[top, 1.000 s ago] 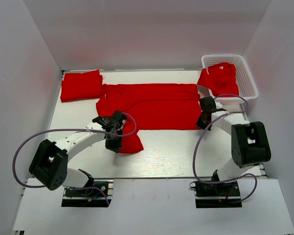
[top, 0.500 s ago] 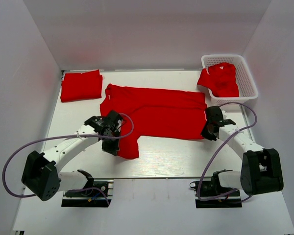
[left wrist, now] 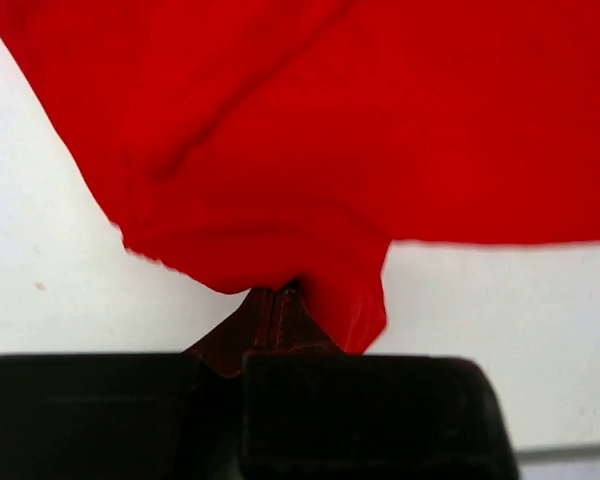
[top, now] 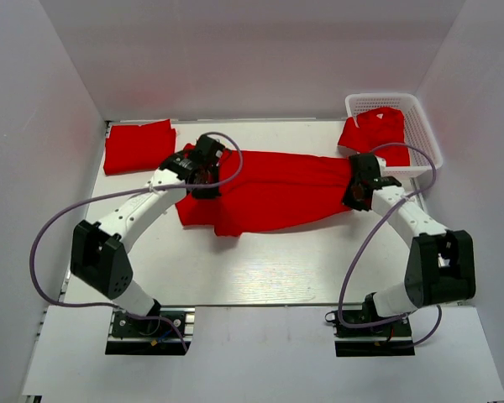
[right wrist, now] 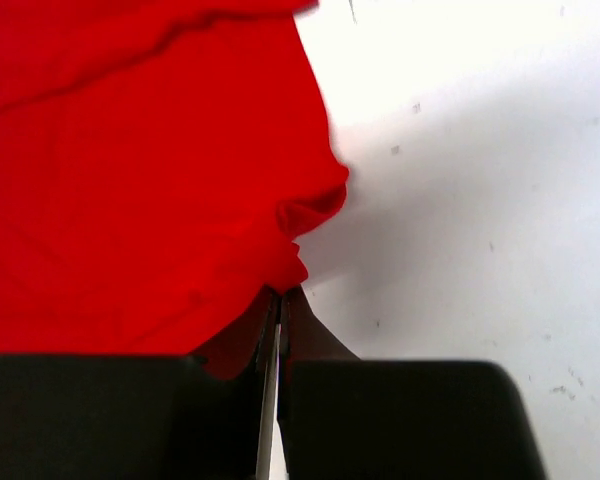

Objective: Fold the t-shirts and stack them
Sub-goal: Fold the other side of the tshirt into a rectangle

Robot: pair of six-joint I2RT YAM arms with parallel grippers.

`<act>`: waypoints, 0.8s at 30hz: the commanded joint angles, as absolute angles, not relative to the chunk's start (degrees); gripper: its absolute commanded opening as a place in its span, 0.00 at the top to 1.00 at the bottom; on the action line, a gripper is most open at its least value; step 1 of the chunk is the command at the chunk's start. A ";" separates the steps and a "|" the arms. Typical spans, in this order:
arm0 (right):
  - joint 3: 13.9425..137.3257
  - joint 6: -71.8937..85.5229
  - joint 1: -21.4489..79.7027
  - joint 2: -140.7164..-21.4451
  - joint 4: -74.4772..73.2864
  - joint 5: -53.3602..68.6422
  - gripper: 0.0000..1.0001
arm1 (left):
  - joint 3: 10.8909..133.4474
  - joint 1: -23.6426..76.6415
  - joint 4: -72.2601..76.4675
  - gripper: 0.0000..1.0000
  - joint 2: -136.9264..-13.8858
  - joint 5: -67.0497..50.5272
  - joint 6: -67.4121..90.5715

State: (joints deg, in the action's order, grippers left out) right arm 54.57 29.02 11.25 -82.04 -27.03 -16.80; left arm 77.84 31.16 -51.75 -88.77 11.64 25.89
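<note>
left hand (top: pixel 205 168): fingers pressed together, pinching a bunched edge of the half-folded t-shirt (top: pixel 273 189) at its 9 o'clock end. the left wrist view shows red cloth caught right at the fingertips, with white counter (top: pixel 260 269) beyond it.
right hand (top: pixel 359 191): fingers pressed together on the same shirt's 3 o'clock edge. the right wrist view shows a small fold of cloth nipped between the tips.
half-folded t-shirt: middle of the counter, stretched between the two hands along the 9-to-3 line. it is rumpled, and its near edge sags toward 6 o'clock on the left side. cannot tell if it is lifted clear or dragging on the counter.
folded t-shirt (top: pixel 139 145): flat rectangle at the counter's 10 o'clock corner, just beside the left hand. cannot tell if it touches the stretched shirt.
crumpled t-shirt (top: pixel 376 134): in the white mesh basket (top: pixel 424 134) at 2 o'clock, spilling over the basket's 9 o'clock rim.
arms: bases at 6 o'clock, both reaching toward 12. the right hand is near the basket's 7 o'clock corner.
</note>
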 commanded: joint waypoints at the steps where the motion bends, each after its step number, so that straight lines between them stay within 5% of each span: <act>1: 59.84 26.28 11.07 -84.63 -27.51 -18.72 1.00 | 83.40 29.71 -48.43 1.00 -91.74 16.08 23.30; 12: 71.89 22.77 10.28 -93.07 -30.32 -22.59 1.00 | 98.61 22.50 -49.48 1.00 -103.88 22.49 20.13; 24: 81.12 21.01 9.05 -102.12 -31.38 -23.29 1.00 | 99.05 18.37 -36.67 1.00 -108.97 18.54 10.28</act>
